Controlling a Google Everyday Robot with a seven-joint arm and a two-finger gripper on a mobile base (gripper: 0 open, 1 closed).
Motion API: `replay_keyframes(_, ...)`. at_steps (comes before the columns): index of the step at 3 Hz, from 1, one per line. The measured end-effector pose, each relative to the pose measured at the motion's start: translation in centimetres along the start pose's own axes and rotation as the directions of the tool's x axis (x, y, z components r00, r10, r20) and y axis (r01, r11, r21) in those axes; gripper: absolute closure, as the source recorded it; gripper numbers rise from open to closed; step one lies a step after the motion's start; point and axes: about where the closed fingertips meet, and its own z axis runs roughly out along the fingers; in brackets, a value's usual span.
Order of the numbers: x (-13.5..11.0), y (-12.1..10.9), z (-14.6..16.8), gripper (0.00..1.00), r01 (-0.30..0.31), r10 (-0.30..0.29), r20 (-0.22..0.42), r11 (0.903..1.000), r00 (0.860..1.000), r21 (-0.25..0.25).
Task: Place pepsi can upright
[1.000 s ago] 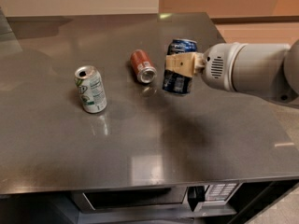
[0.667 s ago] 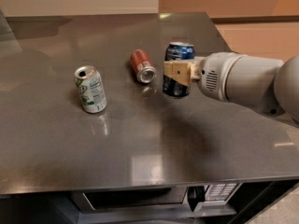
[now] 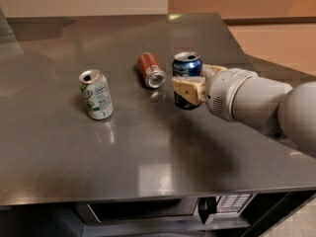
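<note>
The pepsi can (image 3: 186, 66) is dark blue with a silver top. It is held upright right of the table's middle, and its base is above the grey tabletop (image 3: 148, 147). My gripper (image 3: 191, 83) reaches in from the right on a thick white arm (image 3: 247, 100). Its tan fingers (image 3: 187, 89) sit on either side of the can's lower body and are shut on it. The near finger hides part of the can's label.
A red-orange can (image 3: 150, 69) lies on its side just left of the pepsi can. A white-and-green can (image 3: 95, 94) stands upright further left. A microwave (image 3: 148, 209) sits under the table's front edge. The table's right edge is behind my arm.
My gripper has moved down with the pepsi can. The can has gone from tilted in the air to upright above the tabletop. The other two cans have not moved.
</note>
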Motion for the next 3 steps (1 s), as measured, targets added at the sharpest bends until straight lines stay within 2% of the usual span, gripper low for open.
replay_keyframes(1,0.06,-0.13,0.02,1.0,0.016,-0.016,-0.001,0.9999,1.0,0.001)
replay_keyframes(2,0.08,-0.31,0.05,1.0,0.008,-0.007,-0.012,0.9994,1.0,0.033)
replay_keyframes(3,0.13,-0.72,-0.25,1.0,0.004,0.003,-0.053,0.9927,0.999,0.121)
